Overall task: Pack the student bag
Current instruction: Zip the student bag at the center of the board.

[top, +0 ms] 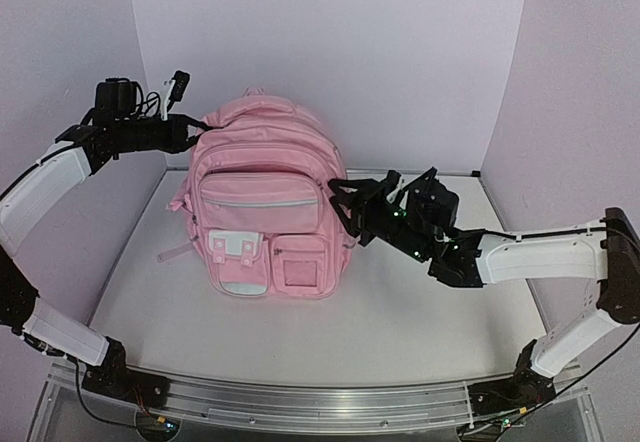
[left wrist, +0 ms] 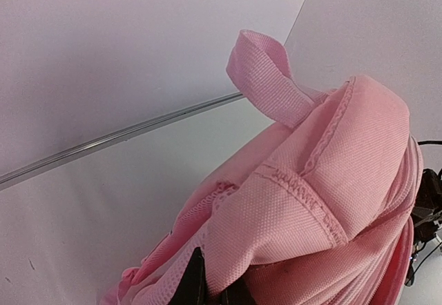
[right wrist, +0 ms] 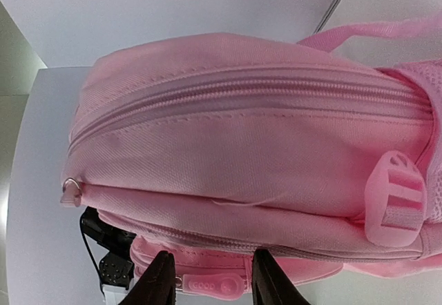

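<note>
The pink student bag (top: 262,202) stands upright at the middle of the white table, front pockets facing the arms. My left gripper (top: 198,128) is at the bag's top left corner, shut on a fold of its pink fabric (left wrist: 290,208). In the left wrist view the black fingertips (left wrist: 190,283) pinch that fold, and the carry loop (left wrist: 266,77) stands above. My right gripper (top: 347,205) is open against the bag's right side. In the right wrist view, the right gripper (right wrist: 213,257) has its jaws either side of a pink rubber zip pull (right wrist: 210,288) without touching it.
White walls close in the table (top: 420,312) at the back and both sides. An aluminium rail (top: 300,402) runs along the near edge. A pink strap buckle (right wrist: 394,205) and a metal ring (right wrist: 71,188) sit on the bag's side.
</note>
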Available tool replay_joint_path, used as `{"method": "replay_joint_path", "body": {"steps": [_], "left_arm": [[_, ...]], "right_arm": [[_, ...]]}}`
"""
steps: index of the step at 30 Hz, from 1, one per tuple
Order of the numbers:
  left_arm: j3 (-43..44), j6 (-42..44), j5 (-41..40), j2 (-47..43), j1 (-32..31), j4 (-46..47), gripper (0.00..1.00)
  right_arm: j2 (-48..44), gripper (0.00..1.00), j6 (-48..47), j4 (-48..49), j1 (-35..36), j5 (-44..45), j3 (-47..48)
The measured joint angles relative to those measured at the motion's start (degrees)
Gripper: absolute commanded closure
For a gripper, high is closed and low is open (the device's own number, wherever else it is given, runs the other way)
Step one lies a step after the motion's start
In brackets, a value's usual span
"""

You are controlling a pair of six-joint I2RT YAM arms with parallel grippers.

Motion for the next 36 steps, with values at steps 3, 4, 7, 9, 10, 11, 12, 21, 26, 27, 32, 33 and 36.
{"method": "replay_joint_path", "body": {"steps": [3,4,7,9,10,11,12,21,26,27,32,33,36], "left_arm": [[0.0,-0.1,0.0,0.0,0.0,0.0,1.00],[0.0,-0.1,0.0,0.0,0.0,0.0,1.00],[0.0,-0.1,0.0,-0.1,0.0,0.0,1.00],[-0.1,-0.1,0.0,-0.2,0.0,0.0,1.00],[-0.1,-0.1,0.0,-0.2,0.0,0.0,1.00],[-0.1,-0.1,0.0,-0.3,0.0,0.0,1.00],[-0.1,-0.1,0.0,-0.3,0.0,0.0,1.00],[-0.5,-0.3,0.0,-0.6,0.0,0.0,1.00],[-0.8,-0.4,0.0,-1.0,0.0,0.0,1.00],[-0.8,-0.5,0.0,-1.1,0.0,0.0,1.00],[-1.1,-0.5,0.0,-1.4,0.0,0.0,1.00],[-1.1,-0.6,0.0,-1.4,0.0,0.0,1.00],[-1.1,-1.1,0.0,-1.5,0.0,0.0,1.00]], "right_arm": [[1.9,0.62,4.0,3.5,1.5,1.0,-0.2],[2.1,0.62,5.1,4.5,1.8,1.7,-0.5],[2.4,0.65,7.4,6.6,2.4,2.9,-1.3],[2.7,0.68,8.6,8.0,2.4,3.5,-1.5],[3.0,0.69,9.0,8.8,2.5,3.7,-1.5],[3.2,0.71,9.3,9.5,2.6,3.9,-1.5],[3.4,0.73,9.6,10.1,2.8,4.2,-1.5],[4.3,0.93,10.9,13.0,4.4,8.1,-1.5],[4.2,1.00,10.8,15.8,5.4,11.7,-1.5],[4.2,1.00,10.5,16.3,5.7,12.6,-1.5],[3.9,1.00,6.7,16.5,7.4,16.8,-1.5],[3.8,1.00,5.7,16.4,7.7,17.4,-1.4],[3.7,1.00,1.3,14.8,8.8,20.3,0.0]]}}
